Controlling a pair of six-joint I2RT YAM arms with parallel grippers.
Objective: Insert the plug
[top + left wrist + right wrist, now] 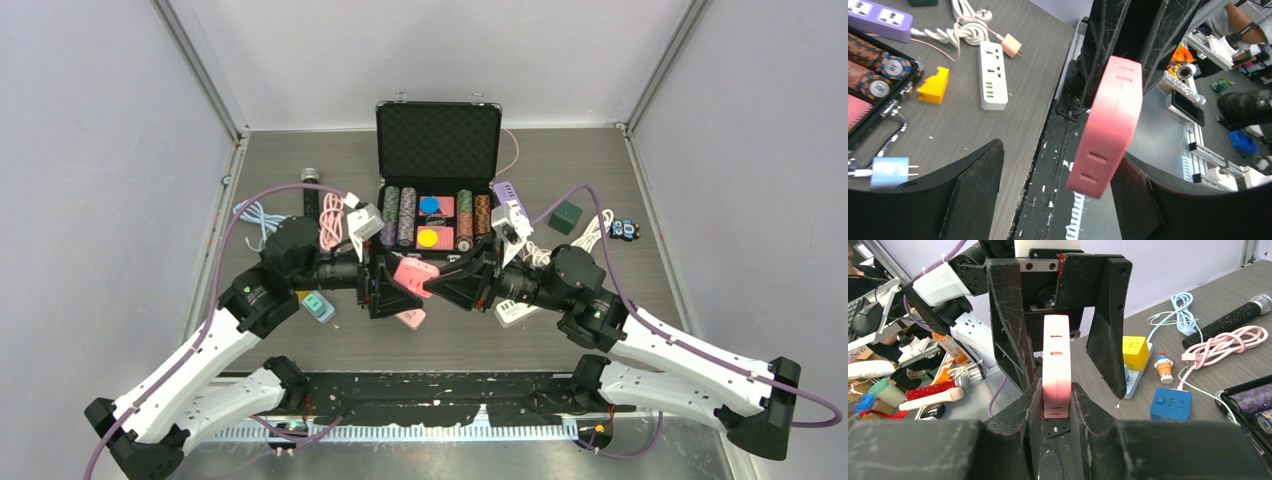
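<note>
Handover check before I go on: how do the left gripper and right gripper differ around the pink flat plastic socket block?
The right gripper is shut on one end of the pink flat plastic socket block; the left gripper stands open. The right gripper carries the block; the left gripper only straddles its other end, with a gap on one side. Both face each other.

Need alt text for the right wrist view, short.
The right gripper clamps a pink power strip upright, edge-on to the camera. The open left gripper straddles it from the far side. Behind on the table: yellow cube socket, blue cube adapter, coiled pink cable, microphone.
</note>
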